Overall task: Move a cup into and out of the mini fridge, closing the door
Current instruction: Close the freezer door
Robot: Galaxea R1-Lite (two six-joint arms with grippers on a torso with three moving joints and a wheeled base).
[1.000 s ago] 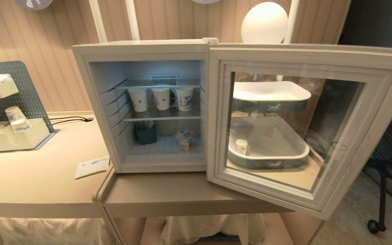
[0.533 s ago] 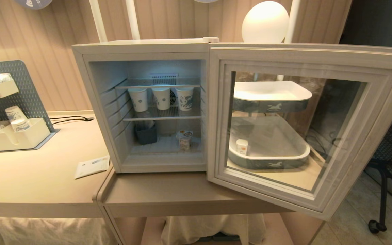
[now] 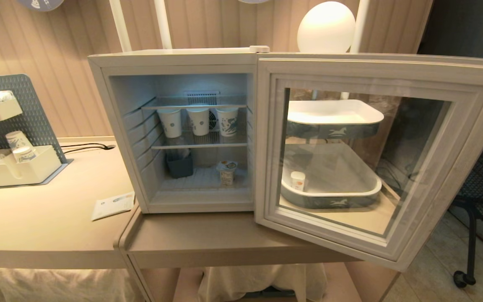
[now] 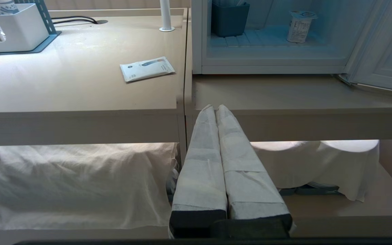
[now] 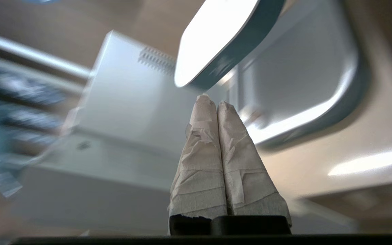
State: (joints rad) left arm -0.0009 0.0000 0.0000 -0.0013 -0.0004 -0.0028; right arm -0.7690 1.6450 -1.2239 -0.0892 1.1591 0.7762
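At the far left of the counter [image 3: 48,218] a white organiser [image 3: 13,170] holds paper cups in front of a grey pegboard [image 3: 23,109]. Nearer and to the right lies a flat white packet [image 3: 112,205], just left of the mini fridge [image 3: 174,63].

The left gripper [image 4: 215,108] sits low, in front of the counter's near edge and below its top, its taped fingers pressed together and holding nothing. The cup [image 4: 299,26] is well apart from it, farther in and to the right, standing upright on the fridge floor. In the head view neither gripper shows.

The fridge stands open. On its clear shelf three taller paper cups [image 3: 200,121] stand in a row. Beneath them a dark grey bin [image 3: 179,164] sits at the left of the floor and the cup [image 3: 227,172] to its right, near the hinge side.

The door [image 3: 455,167] is swung wide to the right. Through its glass a two-tier tray stand [image 3: 333,195] is visible, with a small white pot [image 3: 297,181] on the lower tray.

The right gripper [image 5: 212,99] is also closed and empty, its tips aimed toward the blurred fridge side and trays; the cup is not visible there.
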